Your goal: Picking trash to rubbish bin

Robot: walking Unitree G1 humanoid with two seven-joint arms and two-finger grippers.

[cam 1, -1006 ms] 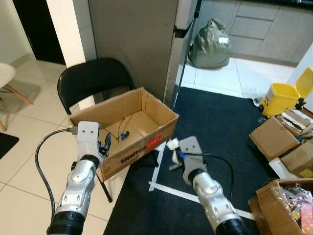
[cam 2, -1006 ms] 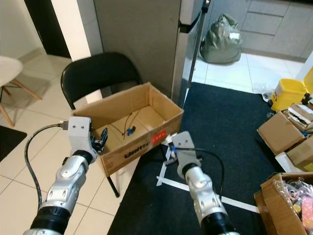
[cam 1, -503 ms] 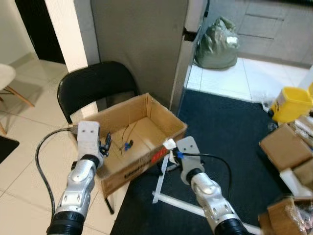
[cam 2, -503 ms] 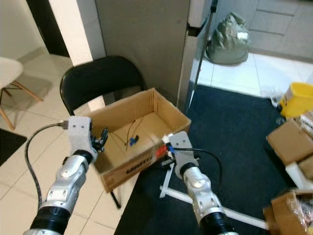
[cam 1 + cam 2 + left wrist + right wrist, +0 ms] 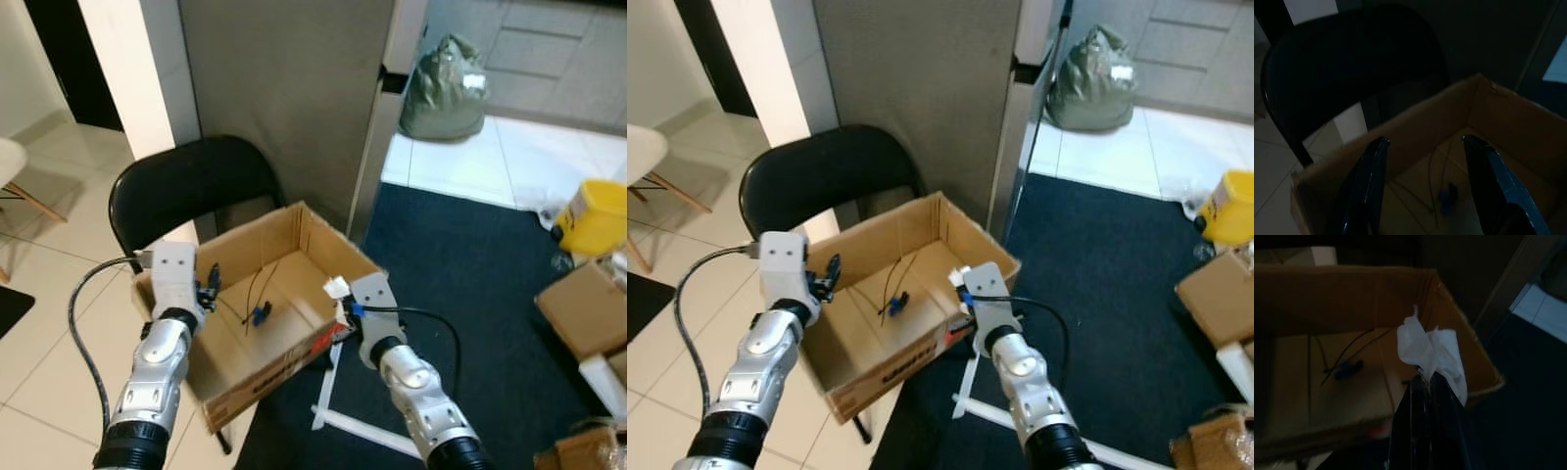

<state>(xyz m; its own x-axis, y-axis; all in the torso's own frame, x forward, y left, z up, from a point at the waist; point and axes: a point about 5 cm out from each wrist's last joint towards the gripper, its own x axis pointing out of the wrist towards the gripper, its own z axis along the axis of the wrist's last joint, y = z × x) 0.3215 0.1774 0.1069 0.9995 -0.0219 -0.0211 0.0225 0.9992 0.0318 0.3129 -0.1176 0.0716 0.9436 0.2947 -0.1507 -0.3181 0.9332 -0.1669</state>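
In the head views, the right gripper [image 5: 340,297] pinches a crumpled white tissue [image 5: 335,287], which sticks out past its fingertips over the near rim of the open cardboard box [image 5: 921,220]. The left gripper [image 5: 209,289] hovers at the box's left side.

The left wrist view shows the left fingers [image 5: 1370,181] spread wide and empty above the box floor.

The right wrist view shows the tissue standing up from the clamped tips.

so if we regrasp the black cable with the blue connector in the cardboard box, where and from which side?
Judging from the head views, take the black cable at its blue connector, its bulkiest part, coming straight down through the cardboard box's open top. It lies flat on the floor, walls all around. The open left end effector is free; the right end effector holds crumpled white paper.
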